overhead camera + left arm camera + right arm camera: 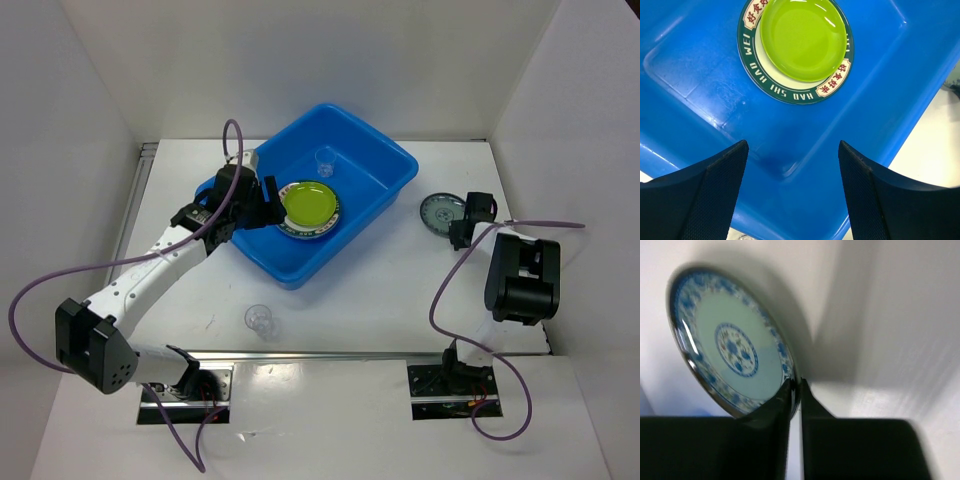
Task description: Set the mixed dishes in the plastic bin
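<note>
The blue plastic bin (380,165) stands at the back middle of the table. In it a lime-green plate (308,204) lies on a teal-and-red-rimmed white plate (326,227), and a clear cup (325,165) stands behind them. My left gripper (262,203) is open and empty over the bin's left side; its view shows the green plate (802,37) on the rimmed plate (790,92). My right gripper (462,226) is shut on the rim of the small pale blue-patterned saucer (441,212), right of the bin; the wrist view shows the saucer (732,350) pinched at the gripper (795,386).
A second clear cup (259,319) stands on the table near the front, below the bin. White walls close in the table on left, back and right. Purple cables loop beside both arms.
</note>
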`<move>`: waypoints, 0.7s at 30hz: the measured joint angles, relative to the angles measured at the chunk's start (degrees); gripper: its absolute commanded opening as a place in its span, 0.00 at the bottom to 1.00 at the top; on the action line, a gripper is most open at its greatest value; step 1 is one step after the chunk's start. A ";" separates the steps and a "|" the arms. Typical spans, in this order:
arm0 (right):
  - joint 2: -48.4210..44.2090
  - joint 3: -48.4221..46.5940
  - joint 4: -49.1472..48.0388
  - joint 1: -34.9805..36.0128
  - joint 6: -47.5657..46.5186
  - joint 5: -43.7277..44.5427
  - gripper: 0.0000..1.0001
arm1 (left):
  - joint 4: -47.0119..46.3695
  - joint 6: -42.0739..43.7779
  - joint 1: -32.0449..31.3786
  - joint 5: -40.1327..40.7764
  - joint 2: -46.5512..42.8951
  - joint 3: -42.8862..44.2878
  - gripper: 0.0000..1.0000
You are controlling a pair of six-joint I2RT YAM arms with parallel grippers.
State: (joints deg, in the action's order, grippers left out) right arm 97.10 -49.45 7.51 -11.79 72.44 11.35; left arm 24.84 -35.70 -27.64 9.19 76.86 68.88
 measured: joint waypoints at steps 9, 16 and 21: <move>-5.51 4.09 -4.50 1.22 1.25 2.10 0.02 | -0.02 0.02 0.00 -0.04 0.00 0.00 0.80; -26.47 4.61 0.46 3.10 0.31 9.68 0.02 | -0.04 0.79 0.00 -0.42 0.00 0.02 0.80; -30.08 -3.06 0.70 8.09 -4.85 12.94 0.02 | -0.44 0.81 0.00 -2.05 0.00 0.13 0.80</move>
State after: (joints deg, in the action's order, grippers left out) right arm 67.02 -52.51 8.21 -3.70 67.59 24.29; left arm 24.40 -34.89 -27.64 7.14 76.86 69.01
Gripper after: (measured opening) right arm 0.035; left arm 0.800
